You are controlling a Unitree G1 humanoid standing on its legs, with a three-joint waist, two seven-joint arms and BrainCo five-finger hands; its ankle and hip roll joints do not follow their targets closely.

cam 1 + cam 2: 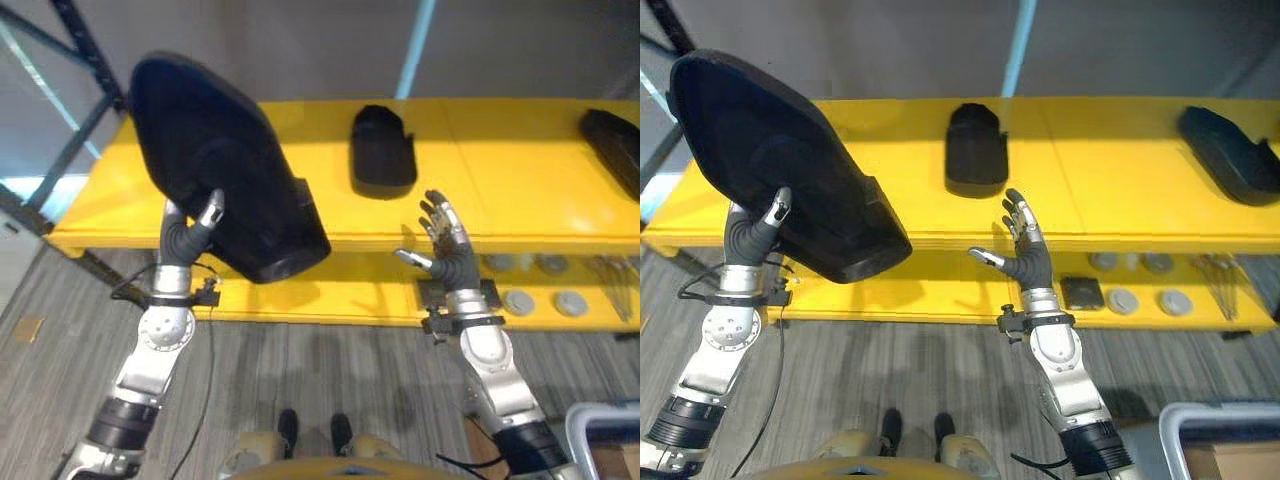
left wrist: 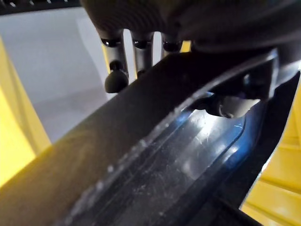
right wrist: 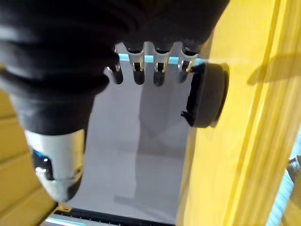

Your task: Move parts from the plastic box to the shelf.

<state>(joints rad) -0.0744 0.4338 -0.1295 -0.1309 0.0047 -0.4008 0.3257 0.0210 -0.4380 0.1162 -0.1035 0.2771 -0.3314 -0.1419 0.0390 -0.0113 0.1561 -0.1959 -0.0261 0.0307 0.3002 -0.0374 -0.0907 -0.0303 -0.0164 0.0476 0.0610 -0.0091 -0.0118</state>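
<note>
While left hand (image 1: 192,232) grips black part (image 1: 215,160), right hand (image 1: 447,250) spreads empty.

arms: silver-grey | left hand (image 1: 190,232), right hand (image 1: 447,250): silver fingers, dark tips | wrists: dark ribbed covers

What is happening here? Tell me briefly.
The robot's left hand is curled round a large black moulded plastic part, holding it raised and tilted over the left end of the yellow shelf. Its right hand hangs open in front of the shelf's edge, holding nothing. A smaller black part already lies mid-shelf, and another dark part at the right end.
</note>
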